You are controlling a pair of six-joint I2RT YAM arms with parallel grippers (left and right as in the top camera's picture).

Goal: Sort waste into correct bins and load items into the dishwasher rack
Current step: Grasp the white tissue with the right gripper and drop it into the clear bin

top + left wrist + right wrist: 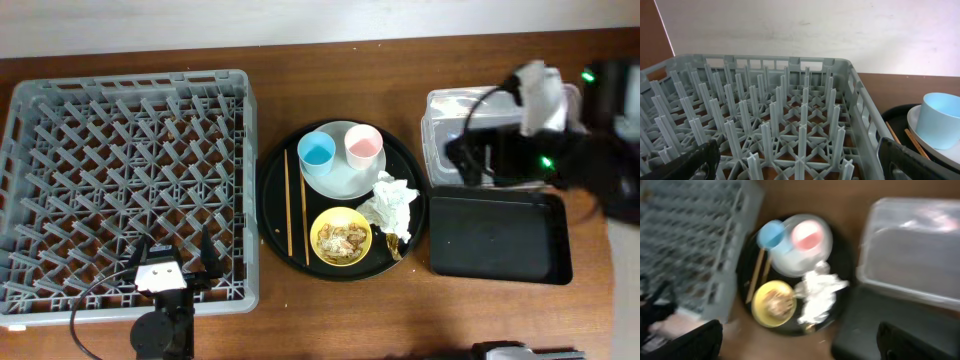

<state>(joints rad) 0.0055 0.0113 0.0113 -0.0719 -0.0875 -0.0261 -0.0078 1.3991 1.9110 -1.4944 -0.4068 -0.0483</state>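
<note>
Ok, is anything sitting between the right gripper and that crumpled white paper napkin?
Nothing visible does. The open right gripper hangs above the clear rectangular plastic tub; the napkin lies uncovered on the right side of the round black tray, beside the yellow bowl. Only the tray's low rim lies between.

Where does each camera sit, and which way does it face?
Overhead: above the table, looking straight down; rack, black round tray, left arm, right arm show.
Left wrist: low at the rack's edge, facing across its pegs; left jaws' dark tips in bottom corners.
Right wrist: high, tilted down at the tray, blurred; right jaws' tips below.
Shared: rack and blue cup.
</note>
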